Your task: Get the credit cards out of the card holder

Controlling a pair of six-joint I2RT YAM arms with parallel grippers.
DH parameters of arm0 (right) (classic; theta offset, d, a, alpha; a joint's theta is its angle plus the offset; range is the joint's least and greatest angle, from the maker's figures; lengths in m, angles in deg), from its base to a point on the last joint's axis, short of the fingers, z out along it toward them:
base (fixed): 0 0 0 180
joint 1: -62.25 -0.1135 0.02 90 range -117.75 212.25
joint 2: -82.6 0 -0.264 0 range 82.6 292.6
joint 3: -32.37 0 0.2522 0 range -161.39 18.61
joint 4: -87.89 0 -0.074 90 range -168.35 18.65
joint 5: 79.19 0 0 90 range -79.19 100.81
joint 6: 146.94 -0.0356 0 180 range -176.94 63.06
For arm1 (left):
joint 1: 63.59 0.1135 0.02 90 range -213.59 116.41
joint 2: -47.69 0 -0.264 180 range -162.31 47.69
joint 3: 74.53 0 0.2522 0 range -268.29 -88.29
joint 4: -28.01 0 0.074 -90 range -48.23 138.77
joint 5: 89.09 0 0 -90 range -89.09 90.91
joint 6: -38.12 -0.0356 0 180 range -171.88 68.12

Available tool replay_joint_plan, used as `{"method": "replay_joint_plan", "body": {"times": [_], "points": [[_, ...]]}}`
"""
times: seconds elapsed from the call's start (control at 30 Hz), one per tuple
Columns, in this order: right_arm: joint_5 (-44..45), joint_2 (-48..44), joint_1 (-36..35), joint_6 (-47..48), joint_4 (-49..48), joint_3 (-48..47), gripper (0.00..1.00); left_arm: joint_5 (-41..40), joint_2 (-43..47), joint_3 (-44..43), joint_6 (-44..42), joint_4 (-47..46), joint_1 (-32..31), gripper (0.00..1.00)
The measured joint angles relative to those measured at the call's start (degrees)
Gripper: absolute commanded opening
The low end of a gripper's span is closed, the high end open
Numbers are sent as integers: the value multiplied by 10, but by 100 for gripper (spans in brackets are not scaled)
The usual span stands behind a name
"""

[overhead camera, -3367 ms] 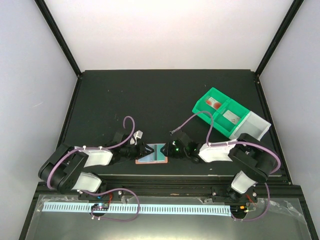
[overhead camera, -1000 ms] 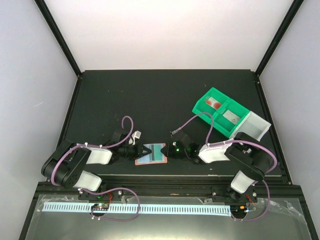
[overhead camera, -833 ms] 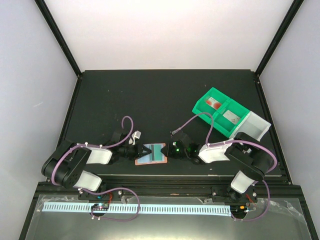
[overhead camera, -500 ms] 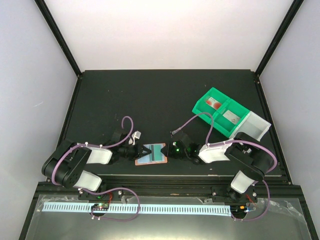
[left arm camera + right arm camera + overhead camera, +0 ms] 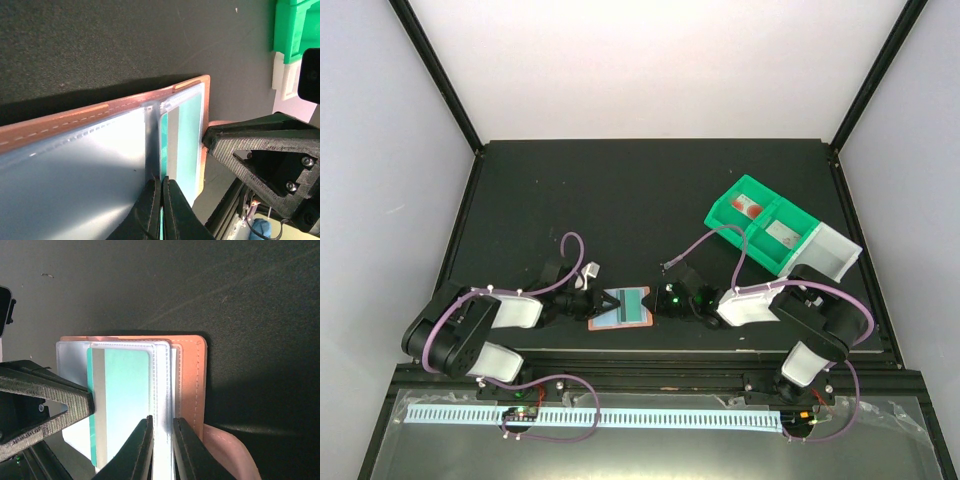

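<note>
Surface (image 5: 620,190) of matte black carries everything. Toward its right rear sits a green plastic compartment bin (image 5: 760,222) with a white section at its far right end, well apart from the work.

Near the front edge, between the 2 arms, lies the salmon-pink leather-like card holder (image 5: 618,318), opened flat with its clear plastic sleeves (image 5: 75,170) facing up and its stitched pink border showing around them. The 2 claws reach it from opposite sides, low over the surface.

The right claw (image 5: 162,422) has its fingers nearly together, pinching the seamed edge of a clear sleeve, so it grips the card holder at that side.

A teal plastic card (image 5: 125,390) with a grey stripe along 1 long edge lies in the card holder, seen through the clear sleeve. The left claw (image 5: 160,184) is pressed together at the striped side of this teal plastic card, with a sliver of teal showing between its fingers, so it appears to nip the card's edge.

A small pale-pink snap tab (image 5: 225,455) sticks out from the card holder beside the right claw.
</note>
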Motion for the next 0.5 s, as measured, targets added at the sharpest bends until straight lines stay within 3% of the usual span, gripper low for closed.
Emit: {"method": "replay_joint_plan", "body": {"times": [0.5], "points": [[2, -6, 0, 4, 19, -3, 15, -14, 20, -12, -25, 67, 9, 6]]}}
